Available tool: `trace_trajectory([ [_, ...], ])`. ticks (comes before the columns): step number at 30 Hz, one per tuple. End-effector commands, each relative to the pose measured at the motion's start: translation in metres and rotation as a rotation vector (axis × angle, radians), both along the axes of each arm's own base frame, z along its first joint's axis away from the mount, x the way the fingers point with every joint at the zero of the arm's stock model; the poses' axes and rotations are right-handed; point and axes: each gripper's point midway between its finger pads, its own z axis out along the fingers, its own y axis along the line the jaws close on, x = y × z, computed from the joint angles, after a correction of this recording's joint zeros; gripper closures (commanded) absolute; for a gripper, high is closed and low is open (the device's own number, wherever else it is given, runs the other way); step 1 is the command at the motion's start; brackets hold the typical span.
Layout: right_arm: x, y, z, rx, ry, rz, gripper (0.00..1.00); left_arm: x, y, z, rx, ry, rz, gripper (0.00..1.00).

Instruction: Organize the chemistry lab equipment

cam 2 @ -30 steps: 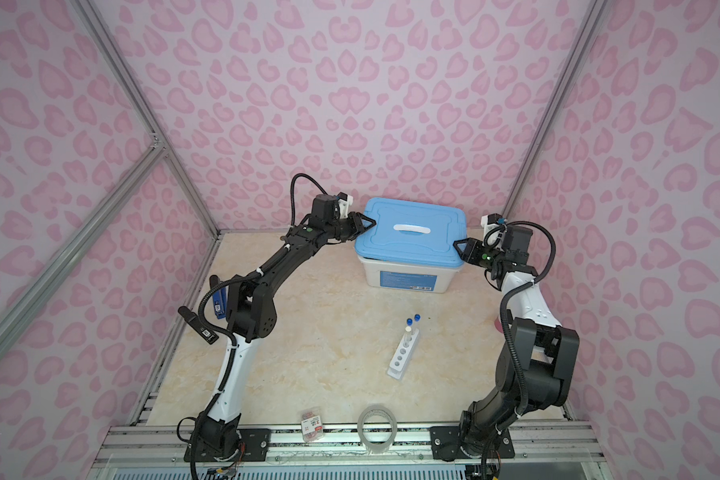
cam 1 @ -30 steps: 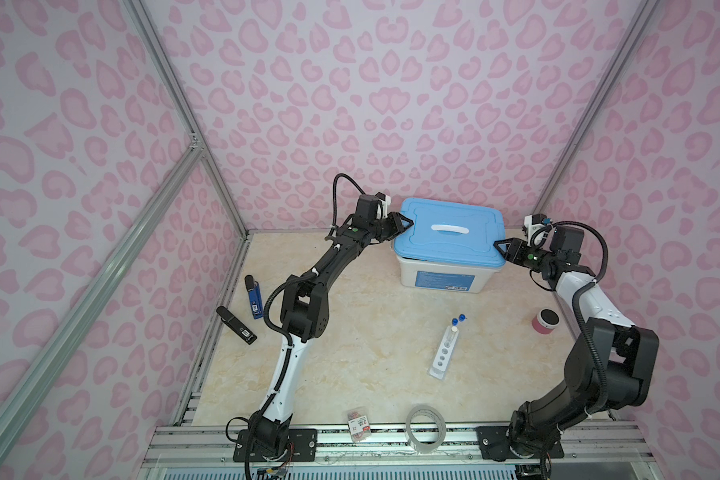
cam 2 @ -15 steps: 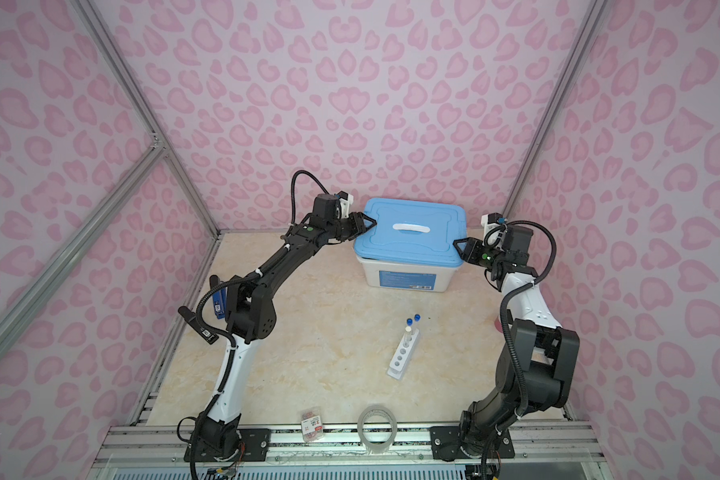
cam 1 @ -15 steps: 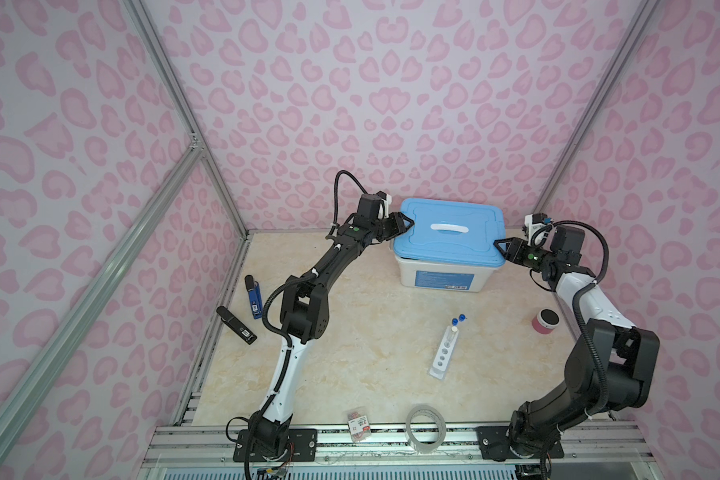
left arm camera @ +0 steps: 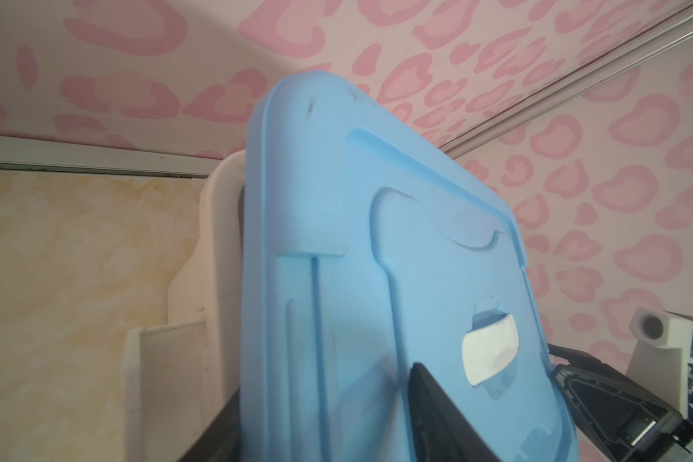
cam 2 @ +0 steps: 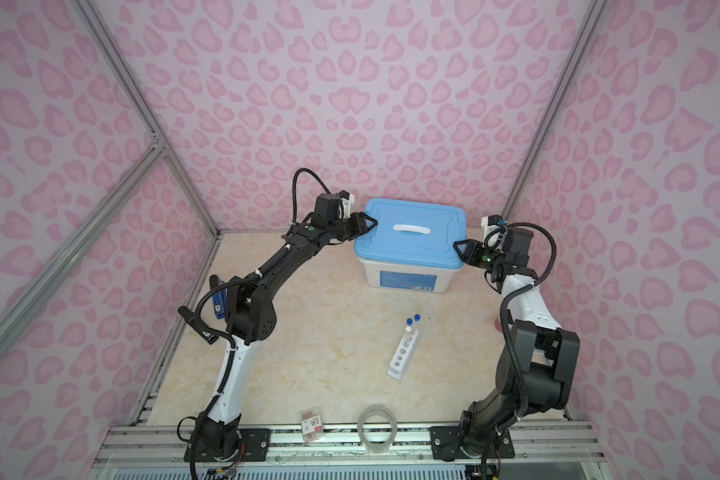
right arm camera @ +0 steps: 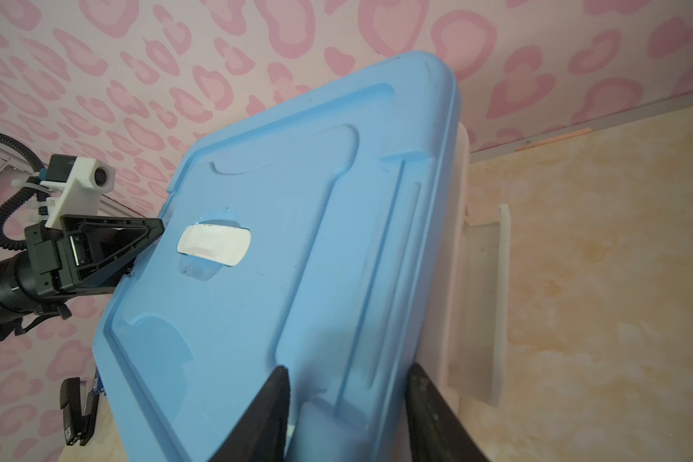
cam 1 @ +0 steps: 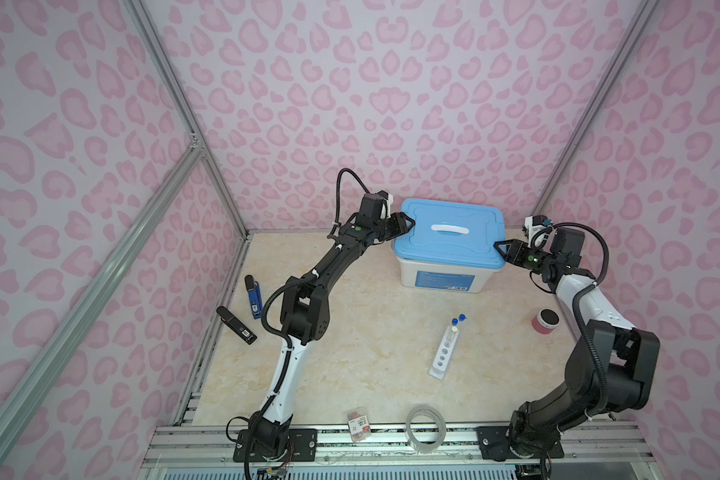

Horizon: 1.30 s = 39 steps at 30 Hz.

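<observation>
At your front edge the clear tape roll (cam 1: 425,428) lies flat, partly over the rail, with the small red-labelled packet (cam 1: 359,426) near it, and a blue stapler-like item (cam 1: 253,296) and a black one (cam 1: 236,325) lie apart by the left wall.

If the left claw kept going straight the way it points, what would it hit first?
The left gripper straddles the edge of the blue lid, so it would probably press into that lid first; the white handle lies further along, though depth is unclear.
</observation>
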Motion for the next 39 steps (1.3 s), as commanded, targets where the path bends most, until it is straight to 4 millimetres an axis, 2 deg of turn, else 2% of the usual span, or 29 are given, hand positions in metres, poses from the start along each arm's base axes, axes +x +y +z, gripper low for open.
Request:
trace_trajectory([
  [1, 0.001, 0.002, 0.008, 0.009, -0.039, 0.016, 0.53, -0.007, 0.007, -0.002, 0.059, 0.023, 0.010, 0.43],
  [6, 0.001, 0.000, 0.012, 0.009, -0.051, 0.009, 0.53, -0.009, 0.008, -0.002, 0.093, 0.007, 0.017, 0.42],
  [16, 0.000, 0.001, 0.014, 0.024, -0.061, 0.010, 0.54, -0.016, 0.006, 0.022, 0.131, -0.068, 0.015, 0.36],
  [39, 0.001, -0.002, 0.009, 0.033, -0.057, 0.002, 0.54, -0.016, 0.012, 0.028, 0.220, -0.113, 0.046, 0.28],
])
